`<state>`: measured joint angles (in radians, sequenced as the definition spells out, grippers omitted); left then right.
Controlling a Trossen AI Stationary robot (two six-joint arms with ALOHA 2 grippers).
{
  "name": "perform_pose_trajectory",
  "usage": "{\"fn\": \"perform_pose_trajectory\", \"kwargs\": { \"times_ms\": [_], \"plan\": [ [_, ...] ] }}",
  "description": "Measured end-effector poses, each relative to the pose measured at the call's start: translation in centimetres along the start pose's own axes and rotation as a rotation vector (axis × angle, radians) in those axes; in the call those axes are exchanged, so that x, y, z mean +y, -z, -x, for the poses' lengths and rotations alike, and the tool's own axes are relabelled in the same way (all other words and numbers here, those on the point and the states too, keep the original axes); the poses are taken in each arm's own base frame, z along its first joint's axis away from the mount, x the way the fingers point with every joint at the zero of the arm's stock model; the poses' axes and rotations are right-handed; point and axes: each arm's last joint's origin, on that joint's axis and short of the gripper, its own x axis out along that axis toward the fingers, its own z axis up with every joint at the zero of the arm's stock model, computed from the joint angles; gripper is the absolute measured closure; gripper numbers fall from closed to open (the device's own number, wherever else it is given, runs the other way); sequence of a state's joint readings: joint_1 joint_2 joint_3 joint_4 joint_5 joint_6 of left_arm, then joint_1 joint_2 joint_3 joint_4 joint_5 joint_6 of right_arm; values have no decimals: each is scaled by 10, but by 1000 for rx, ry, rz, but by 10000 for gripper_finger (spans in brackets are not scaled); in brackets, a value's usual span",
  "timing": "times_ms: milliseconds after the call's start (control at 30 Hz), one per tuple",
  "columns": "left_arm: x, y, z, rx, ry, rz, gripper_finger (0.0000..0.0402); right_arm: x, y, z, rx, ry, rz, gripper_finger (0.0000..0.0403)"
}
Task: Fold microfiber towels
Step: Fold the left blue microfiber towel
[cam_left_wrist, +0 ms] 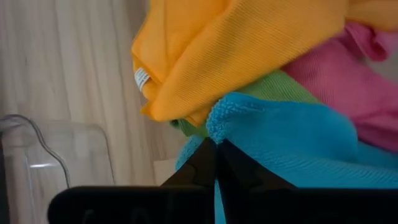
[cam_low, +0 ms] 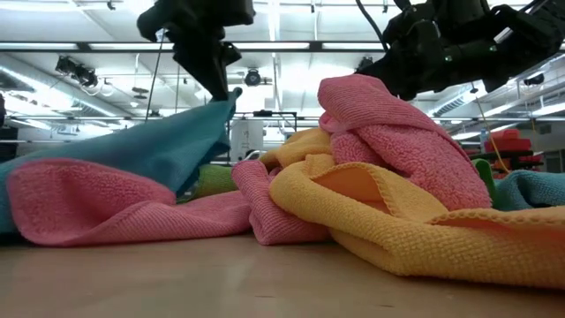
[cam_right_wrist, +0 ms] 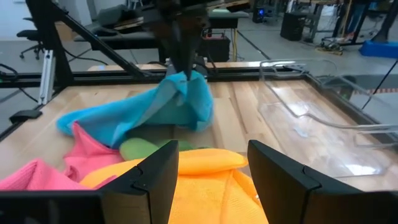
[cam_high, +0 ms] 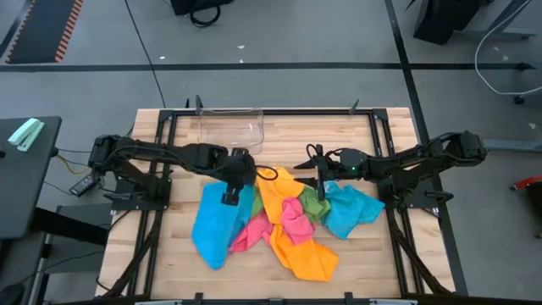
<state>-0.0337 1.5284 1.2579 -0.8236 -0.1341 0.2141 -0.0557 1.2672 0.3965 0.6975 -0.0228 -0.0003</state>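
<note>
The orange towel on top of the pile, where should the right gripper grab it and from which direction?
Probably the loose end of the orange towel that trails onto bare wood nearest the table's front edge. That end lies flat and clear of the pink towel, so a straight-down pinch should lift it alone. The right gripper hangs open over the pile's far side; the left gripper is pinching the blue towel.

You have the towels (cam_high: pixel 284 222) heaped mid-counter (cam_high: pixel 356 263), nearer its front edge; the bin (cam_high: pixel 229 127) sits behind them at the back edge, left of centre
</note>
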Motion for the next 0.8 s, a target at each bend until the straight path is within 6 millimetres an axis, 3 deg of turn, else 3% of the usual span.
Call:
{"fn": "perform_pose_trajectory", "kwargs": {
  "times_ms": [267, 533, 800],
  "plan": [
    [12, 3, -1, 6, -18, 159, 395, 0, 2, 0, 24, -5, -12, 202],
    [5, 8, 13, 17, -7, 155, 390, 2, 2, 0, 26, -14, -43, 202],
    [6, 13, 23, 28, -84, 189, 389, 17, 4, 0, 34, -82, -38, 202]
  ]
}}
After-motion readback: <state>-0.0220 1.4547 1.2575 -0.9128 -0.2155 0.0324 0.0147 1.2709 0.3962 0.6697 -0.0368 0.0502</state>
